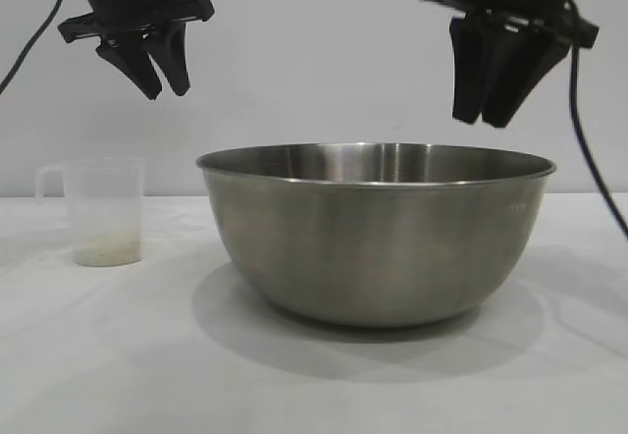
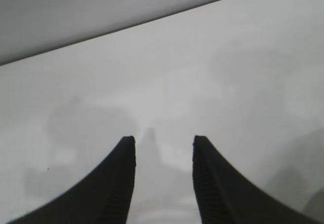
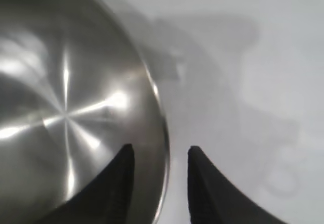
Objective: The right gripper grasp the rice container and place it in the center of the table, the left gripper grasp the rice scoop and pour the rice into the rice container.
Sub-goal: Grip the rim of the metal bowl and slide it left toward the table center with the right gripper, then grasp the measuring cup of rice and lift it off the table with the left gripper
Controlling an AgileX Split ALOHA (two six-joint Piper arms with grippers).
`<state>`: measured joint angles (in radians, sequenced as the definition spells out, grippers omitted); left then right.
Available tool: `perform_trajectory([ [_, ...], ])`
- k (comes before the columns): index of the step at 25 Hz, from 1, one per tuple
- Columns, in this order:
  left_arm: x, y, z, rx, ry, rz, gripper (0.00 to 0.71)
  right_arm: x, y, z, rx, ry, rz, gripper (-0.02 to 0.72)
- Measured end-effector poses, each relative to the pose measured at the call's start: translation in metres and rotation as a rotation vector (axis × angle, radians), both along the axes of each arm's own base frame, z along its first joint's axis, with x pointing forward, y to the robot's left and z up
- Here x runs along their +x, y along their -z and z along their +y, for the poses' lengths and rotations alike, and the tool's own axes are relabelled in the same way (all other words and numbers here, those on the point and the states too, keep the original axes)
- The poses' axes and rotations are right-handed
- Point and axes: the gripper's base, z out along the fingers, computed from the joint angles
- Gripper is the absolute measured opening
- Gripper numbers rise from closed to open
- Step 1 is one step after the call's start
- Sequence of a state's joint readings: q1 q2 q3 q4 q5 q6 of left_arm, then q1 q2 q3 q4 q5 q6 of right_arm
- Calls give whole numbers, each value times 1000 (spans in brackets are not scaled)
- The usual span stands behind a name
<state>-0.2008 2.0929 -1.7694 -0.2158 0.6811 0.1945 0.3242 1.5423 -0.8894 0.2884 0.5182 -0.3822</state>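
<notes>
Large round brushed-steel mixing bowl [image 1: 376, 233], the rice container, standing mid-frame on the white-covered table [image 1: 118, 355]. Small translucent plastic measuring cup with side handle [image 1: 101, 211] at left, well apart from the bowl, thin layer of whitish-beige rice grains [image 1: 108, 252] in its bottom. Black claw-like left gripper [image 1: 157, 76] hanging upper left above the cup, part open, empty. Matching right gripper [image 1: 496, 110] upper right, over the bowl's rim, part open, empty.

We face both arms level from the table [image 1: 98, 375]; our right wrist camera shares the rice container [image 1: 378, 233] rim.
</notes>
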Motion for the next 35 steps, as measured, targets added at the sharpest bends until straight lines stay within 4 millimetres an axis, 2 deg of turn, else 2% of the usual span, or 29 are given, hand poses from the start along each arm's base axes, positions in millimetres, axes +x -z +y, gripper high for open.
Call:
perform_trajectory([
  [4,0,0,0,0,0,0,267,-31,-3,-35,43,142,-128,219],
  [8,0,0,0,-1,0,3,267,-64,-22,-58,90,235,-287,219],
  [12,0,0,0,-1,0,3,267,-105,-38,-61,169,234,-316,219],
  [16,-1,-1,0,-2,0,0,267,-145,-50,-59,238,169,-256,219],
  [21,-2,-5,0,-4,0,-8,267,-191,-49,-64,145,33,-121,219],
  [28,-4,-8,2,25,10,-5,267,-219,-51,-85,-5,161,-60,219],
  [35,-4,-10,2,24,10,-7,267,-251,-57,-93,60,201,-249,219],
])
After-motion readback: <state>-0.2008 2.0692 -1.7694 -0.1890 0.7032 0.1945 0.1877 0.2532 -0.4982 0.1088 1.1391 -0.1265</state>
